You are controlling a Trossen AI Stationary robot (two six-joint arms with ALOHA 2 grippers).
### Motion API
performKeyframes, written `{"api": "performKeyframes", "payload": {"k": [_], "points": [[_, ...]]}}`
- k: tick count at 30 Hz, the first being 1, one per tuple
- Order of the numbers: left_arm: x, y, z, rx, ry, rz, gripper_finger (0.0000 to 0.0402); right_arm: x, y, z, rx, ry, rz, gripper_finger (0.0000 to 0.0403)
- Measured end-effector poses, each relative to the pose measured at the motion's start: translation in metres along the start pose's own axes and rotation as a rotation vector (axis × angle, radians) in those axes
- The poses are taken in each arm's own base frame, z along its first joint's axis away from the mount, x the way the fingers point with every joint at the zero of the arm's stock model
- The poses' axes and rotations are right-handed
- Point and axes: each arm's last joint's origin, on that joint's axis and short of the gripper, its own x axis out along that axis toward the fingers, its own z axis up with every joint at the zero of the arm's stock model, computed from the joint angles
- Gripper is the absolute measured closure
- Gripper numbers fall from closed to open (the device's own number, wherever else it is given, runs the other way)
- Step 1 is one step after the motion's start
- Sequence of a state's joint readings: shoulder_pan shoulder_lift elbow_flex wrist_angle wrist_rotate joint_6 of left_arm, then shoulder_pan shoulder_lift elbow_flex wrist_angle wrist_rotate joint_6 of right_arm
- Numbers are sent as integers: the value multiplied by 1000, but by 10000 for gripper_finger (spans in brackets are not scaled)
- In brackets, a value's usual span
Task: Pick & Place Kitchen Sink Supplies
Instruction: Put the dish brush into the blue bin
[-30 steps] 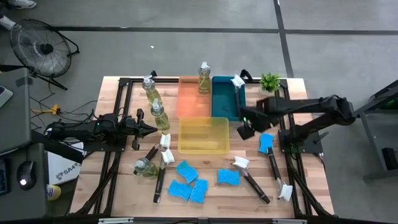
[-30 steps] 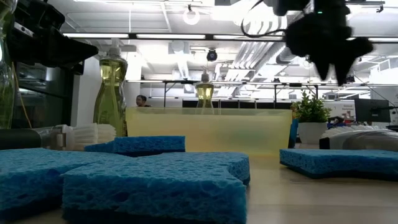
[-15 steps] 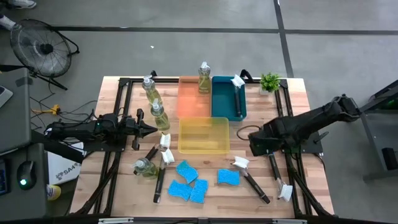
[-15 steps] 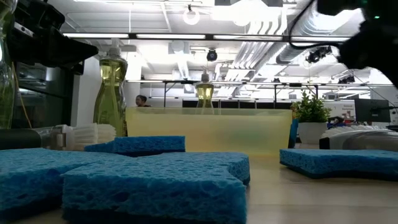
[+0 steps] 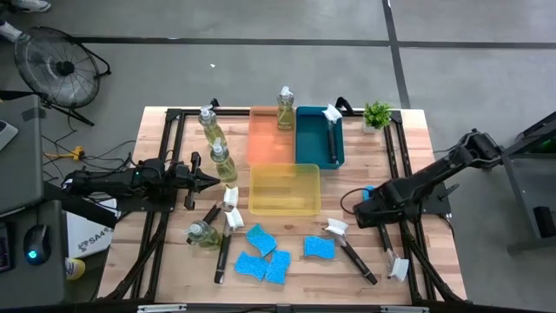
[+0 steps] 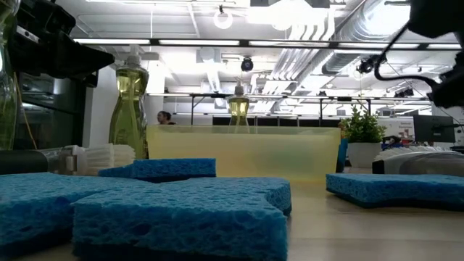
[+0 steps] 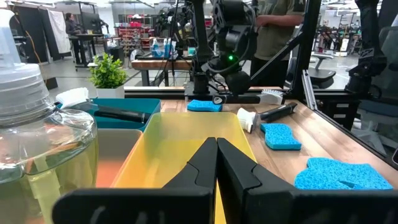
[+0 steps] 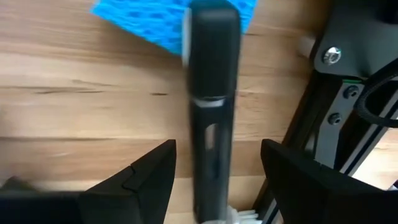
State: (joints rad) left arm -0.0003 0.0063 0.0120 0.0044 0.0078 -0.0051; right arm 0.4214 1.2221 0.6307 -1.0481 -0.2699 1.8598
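My right gripper (image 5: 365,209) points down, open, over the right side of the table. In its wrist view its two fingers (image 8: 137,180) stand on either side of a black dish brush handle (image 8: 211,124) without touching it. The handle's end lies over a blue sponge (image 8: 155,25). That brush (image 5: 387,248) lies flat on the table, its white head toward the near edge. My left gripper (image 5: 208,181) is shut and level at the table's left, beside an upright soap bottle (image 5: 222,161); it holds nothing.
Orange tray (image 5: 271,139), teal tray (image 5: 313,143) with a brush in it, and yellow tray (image 5: 285,189) fill the middle. A plant (image 5: 377,115) stands far right. Several sponges (image 5: 259,236), three more brushes (image 5: 352,252) and an upright bottle (image 5: 201,233) are near the front.
My right gripper has swung from beside the yellow tray toward the table's near and right edges, sinking and rolling as it went, and now hangs over the right-hand brush. Its fingers keep the same gap. No object has moved.
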Motion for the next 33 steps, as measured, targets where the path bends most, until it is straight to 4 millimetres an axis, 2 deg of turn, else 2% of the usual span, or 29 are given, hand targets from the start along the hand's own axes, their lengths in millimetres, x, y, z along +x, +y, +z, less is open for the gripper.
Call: {"api": "performKeyframes", "payload": {"k": [6, 13, 29, 33], "points": [[0, 0, 0, 0, 0, -1, 401, 13, -3, 4, 1, 20, -5, 173], [0, 0, 0, 0, 0, 0, 401, 27, 1, 7, -22, 45, 78, 186], [0, 0, 0, 0, 0, 0, 401, 27, 2, 7, -56, 59, 88, 285], [0, 0, 0, 0, 0, -1, 401, 27, 3, 6, -62, 65, 106, 295]]}}
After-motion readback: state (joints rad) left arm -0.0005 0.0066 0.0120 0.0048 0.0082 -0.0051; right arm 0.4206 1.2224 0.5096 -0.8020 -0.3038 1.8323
